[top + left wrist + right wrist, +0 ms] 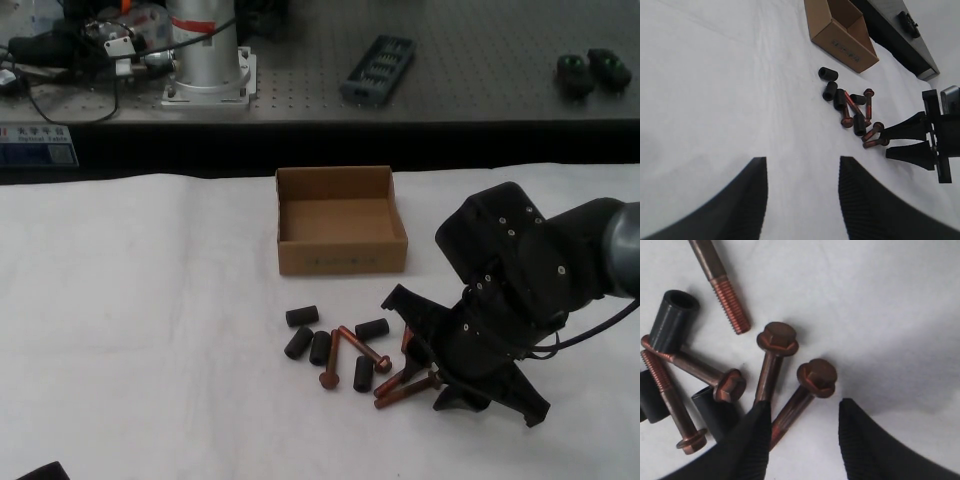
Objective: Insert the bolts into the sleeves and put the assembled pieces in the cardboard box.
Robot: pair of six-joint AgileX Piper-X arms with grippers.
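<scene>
Spread wide, the right pincer (412,352) hangs low at the right end of the pile and pinches nothing. It straddles a pair of bolts (405,385): in its wrist view (805,440) one shaft runs under a fingertip and the other lies in the gap. The left pincer (802,197) is also spread and holds nothing, over bare cover well apart from the pile.

The white-covered surface (130,300) stretches wide to the left of the pile. The cardboard box (340,258) stands beyond the pile with its opening upward, a strip of bare cover between them, and the surface's far edge runs just behind it.

The pair of bolts lie side by side, their long axes slanting toward the right pincer and their heads pointing toward it. Another bolt (330,362) lies near-to-far with its head at the near end, and one (365,345) slants across beside it.

Five black sleeves (320,347) lie on their sides among the bolts, their bores pointing different ways.
</scene>
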